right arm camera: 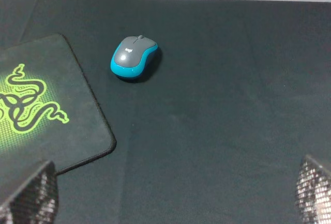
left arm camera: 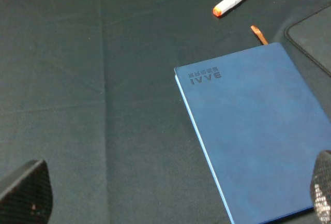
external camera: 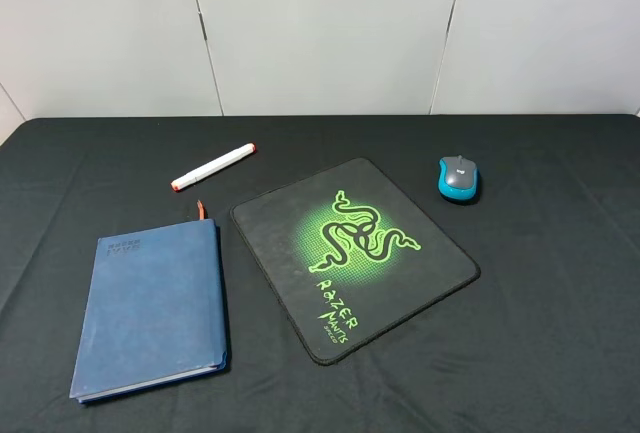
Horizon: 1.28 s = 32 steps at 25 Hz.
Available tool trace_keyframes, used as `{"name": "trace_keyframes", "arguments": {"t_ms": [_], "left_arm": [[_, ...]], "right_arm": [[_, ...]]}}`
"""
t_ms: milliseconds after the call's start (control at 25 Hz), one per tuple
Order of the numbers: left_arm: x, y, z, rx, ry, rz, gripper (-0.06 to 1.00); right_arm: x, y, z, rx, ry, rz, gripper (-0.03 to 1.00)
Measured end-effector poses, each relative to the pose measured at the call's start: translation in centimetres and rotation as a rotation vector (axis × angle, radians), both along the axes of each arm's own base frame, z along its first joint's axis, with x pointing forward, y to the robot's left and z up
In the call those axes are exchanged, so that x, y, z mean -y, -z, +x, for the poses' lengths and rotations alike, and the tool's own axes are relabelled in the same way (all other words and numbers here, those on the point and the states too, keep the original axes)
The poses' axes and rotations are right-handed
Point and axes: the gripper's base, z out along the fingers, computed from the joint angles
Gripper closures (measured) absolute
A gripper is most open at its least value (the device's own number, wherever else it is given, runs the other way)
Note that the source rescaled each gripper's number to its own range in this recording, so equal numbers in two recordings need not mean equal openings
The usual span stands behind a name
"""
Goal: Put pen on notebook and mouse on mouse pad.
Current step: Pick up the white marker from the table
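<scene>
Neither placement looks begun. The pen lies slantwise on the black table, beyond the far edge of the notebook and clear of it, with the notebook's orange ribbon poking out between the two. The mouse sits on the table near the far right edge of the mouse pad, not touching it. The left end effector is released and empty. Its fingers are spread wide over the cloth at the near side of the closed notebook. The right end effector is likewise released and holds nothing, with the mouse ahead of it and a corner of the pad to one side. The step in hand appears to be the first approach. The left arm would need to travel over or past the notebook and turn its wrist so the fingers close across the pen's slanted barrel. The right arm would need to go forward and close on the mouse's teal sides. Room is generous: bare cloth lies left of the notebook, right of the mouse and around the pen, and nothing stands in either path. The notebook and pad lie near each other with only a narrow strip between them, so the two arms may crowd toward the middle. The round pen could well roll on the smooth cover, and the mouse must clear the pad's stitched rim.
</scene>
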Motion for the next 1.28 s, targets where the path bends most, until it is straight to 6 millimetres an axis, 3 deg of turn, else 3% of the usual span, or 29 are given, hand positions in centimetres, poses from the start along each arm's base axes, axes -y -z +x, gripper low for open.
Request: {"name": "trace_keyframes", "arguments": {"t_ms": [1280], "left_arm": [[-0.23, -0.02, 0.0, 0.001, -0.015, 0.025, -0.06]], "right_arm": [[0.0, 0.0, 0.0, 0.0, 0.0, 0.0, -0.03]]}}
